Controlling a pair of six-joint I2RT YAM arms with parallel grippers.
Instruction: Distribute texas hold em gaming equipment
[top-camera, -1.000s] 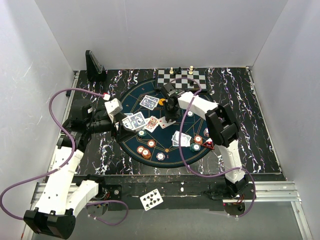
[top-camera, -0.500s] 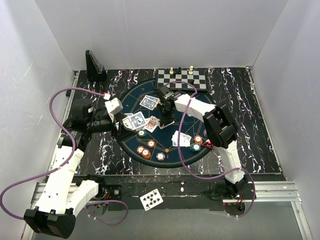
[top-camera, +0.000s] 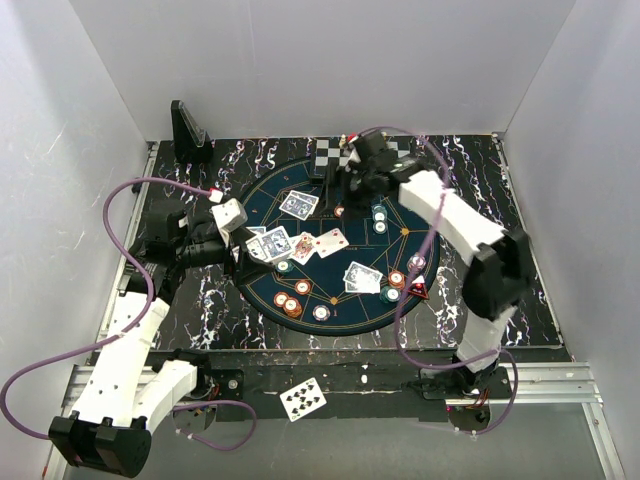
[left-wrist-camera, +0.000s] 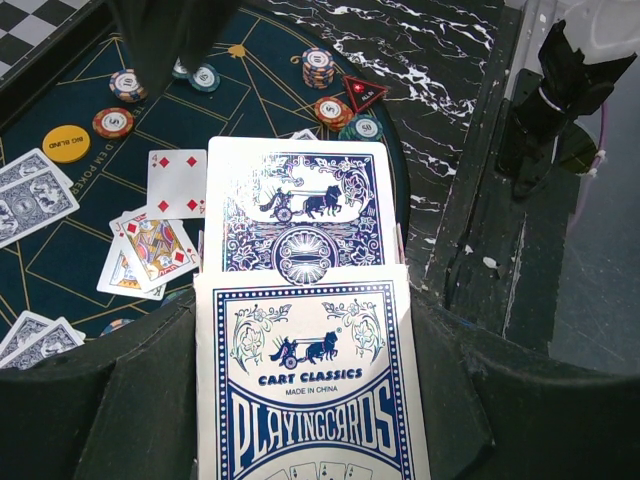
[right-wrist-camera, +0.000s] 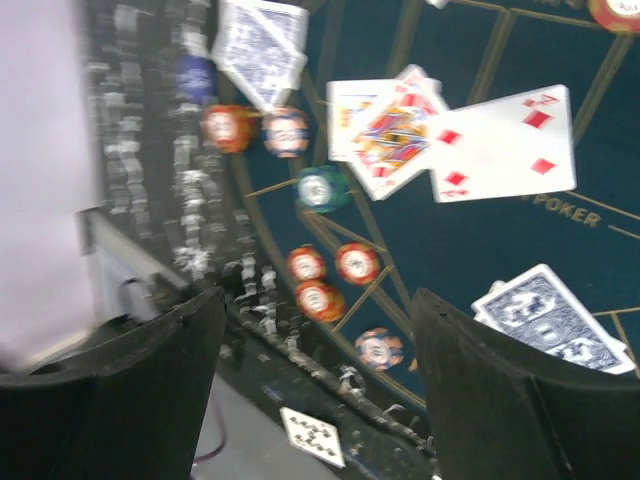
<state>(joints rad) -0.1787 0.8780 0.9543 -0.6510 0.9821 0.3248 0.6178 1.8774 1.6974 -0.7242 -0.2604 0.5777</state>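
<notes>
My left gripper (top-camera: 248, 246) is shut on a blue-and-white playing card box (left-wrist-camera: 308, 380) with a blue-backed card (left-wrist-camera: 297, 210) sticking out of its top, held over the mat's left edge. My right gripper (top-camera: 345, 182) is open and empty, raised over the far side of the mat; its view (right-wrist-camera: 318, 350) is blurred. On the mat lie a four of diamonds (top-camera: 332, 240), a face card (top-camera: 304, 246), face-down pairs (top-camera: 298, 204) (top-camera: 362, 277), orange chips (top-camera: 288, 303), a white-pink chip (top-camera: 321, 312), teal chips (top-camera: 379, 218), a yellow disc (left-wrist-camera: 66, 143) and a red triangle (top-camera: 418, 290).
The round dark-blue mat (top-camera: 350, 320) lies on a black marbled table. The chessboard (top-camera: 395, 155) sits at the back, partly behind my right arm. A black stand (top-camera: 188, 130) is at the back left. A loose face-up card (top-camera: 303, 399) lies on the near rail.
My right gripper has lifted off the face-up cards and swung back toward the chessboard, leaving the four of diamonds uncovered. My left gripper has barely moved.
</notes>
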